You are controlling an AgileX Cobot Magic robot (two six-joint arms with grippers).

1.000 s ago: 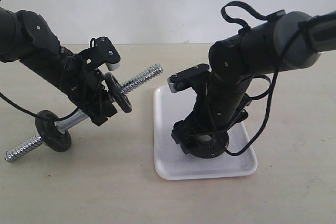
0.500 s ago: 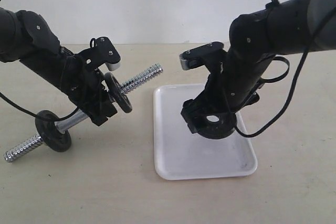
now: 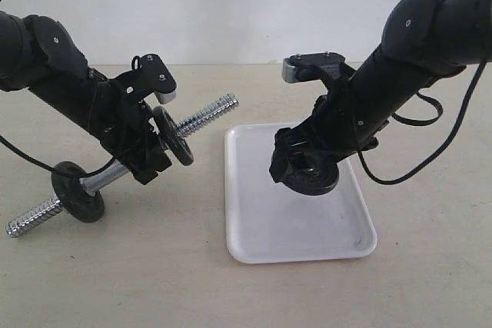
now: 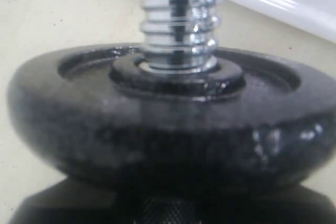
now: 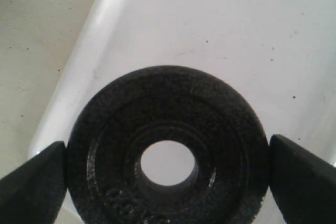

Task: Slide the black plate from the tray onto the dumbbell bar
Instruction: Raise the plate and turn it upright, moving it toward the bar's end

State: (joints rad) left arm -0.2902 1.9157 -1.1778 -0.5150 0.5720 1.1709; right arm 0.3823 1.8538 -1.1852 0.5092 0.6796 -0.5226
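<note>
right gripper (image 3: 306,168) holding the black plate (image 5: 220,129) over the tray (image 3: 254,228).
right arm slants down from the right, jaws clamped on the plate's rim; left gripper (image 3: 146,144), reaching from the left, is closed on the tilted dumbbell bar (image 3: 207,114).

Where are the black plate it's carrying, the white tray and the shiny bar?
black plate (image 5: 173,103): right wrist view, face above the hole.
tray (image 3: 254,228): exterior view, bare floor beside the plate.
dumbbell bar (image 3: 207,115): exterior view, its raised threaded end.
</note>
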